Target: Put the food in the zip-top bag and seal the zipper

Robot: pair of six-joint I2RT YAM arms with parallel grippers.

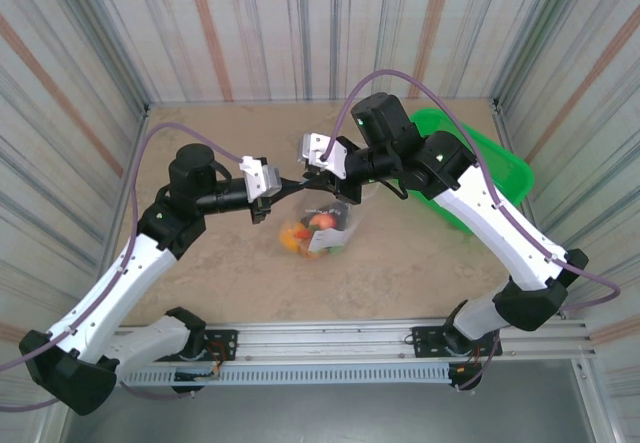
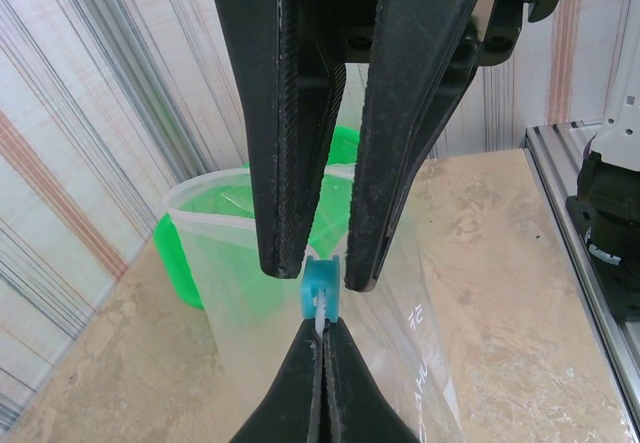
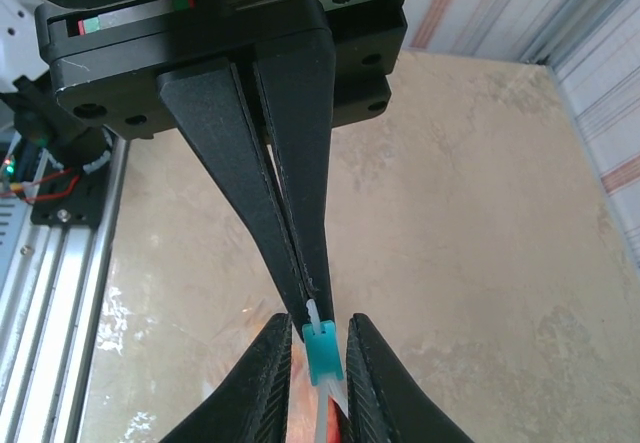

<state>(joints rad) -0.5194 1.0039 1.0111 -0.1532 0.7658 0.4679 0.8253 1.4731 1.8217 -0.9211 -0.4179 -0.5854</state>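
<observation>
Bag (image 1: 338,219) x1, end effectors (image 2: 322,331) (image 3: 320,325) x2

Both arms reach inward over the tan table (image 1: 200,263). The left gripper (image 1: 291,185) and right gripper (image 1: 311,178) meet tip to tip above the middle. A clear bag (image 1: 340,225) extends from the tips toward the near edge. Inside are an orange (image 1: 293,235) and a red fruit (image 1: 322,221). A green basket (image 1: 495,168) sits at right rear, partly behind the right arm. The left gripper is shut and the right one is slightly open.
</observation>
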